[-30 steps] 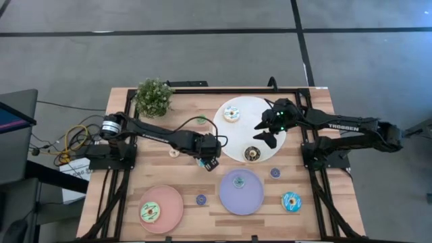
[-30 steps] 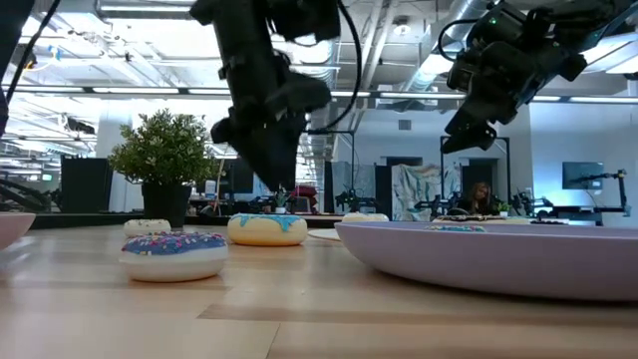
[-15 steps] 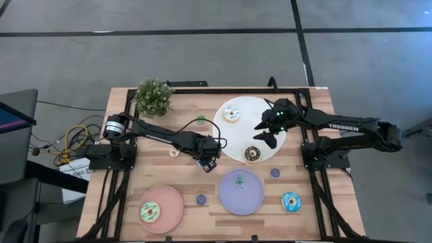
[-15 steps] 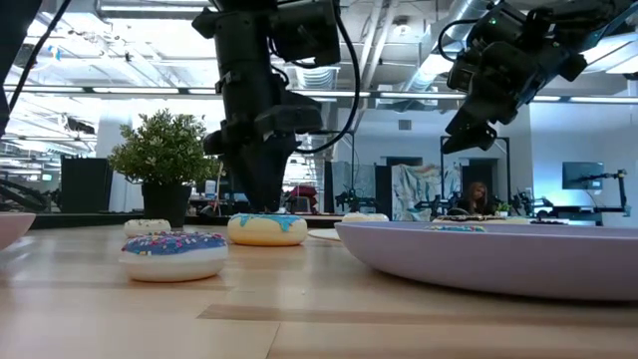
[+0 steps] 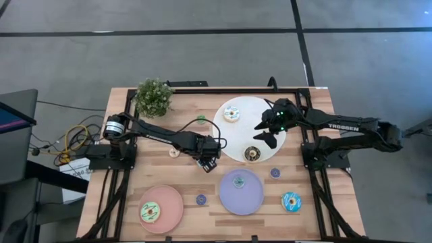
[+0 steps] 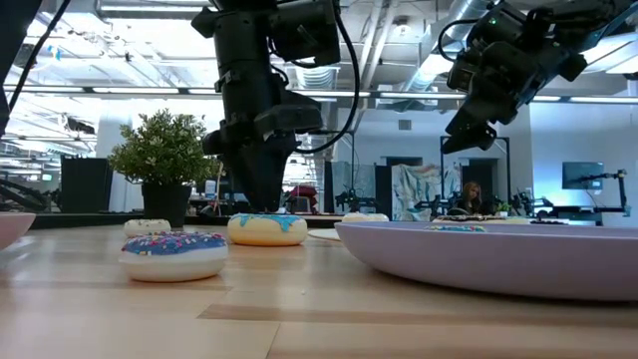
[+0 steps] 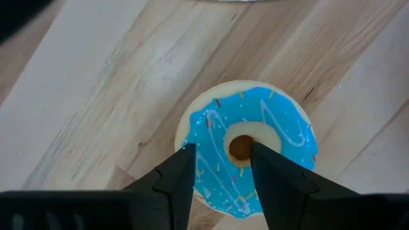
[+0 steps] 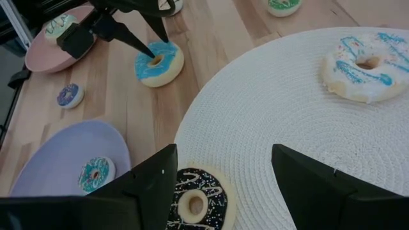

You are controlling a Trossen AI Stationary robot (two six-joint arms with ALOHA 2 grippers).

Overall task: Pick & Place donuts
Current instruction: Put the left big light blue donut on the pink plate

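A blue-iced donut [image 7: 281, 128] lies flat on the wooden table near its middle. My left gripper [image 7: 220, 148] stands over it, pointing steeply down, fingers apart. One fingertip is at the donut's hole and the other at its outer rim. In the high view the gripper [image 5: 206, 162] hides most of the donut. The low view shows the fingers right above the donut [image 6: 266, 227]. My right gripper [image 5: 264, 135] hangs open above the white round mat [image 5: 236, 135], holding nothing. My left gripper comes at the blue donut from above, slanting. One finger [image 7: 268, 172] is at the hole [image 7: 241, 147] and the other at the outer rim [image 7: 182, 137], either side of the ring. Whether the tips touch the donut, I cannot tell.
On the white mat lie a white donut [image 5: 231, 113] and a chocolate donut [image 5: 252, 154]. A purple plate [image 5: 253, 199] and a pink plate [image 5: 169, 202] each hold a donut. Loose donuts [image 5: 291, 201] [image 5: 201, 200] lie near the front. A potted plant [image 5: 153, 96] stands far left.
My left gripper has tipped a little steeper and its fingertips have sunk toward the blue donut, then kept still. The gap between its fingers looks the same, and the donut has not moved.
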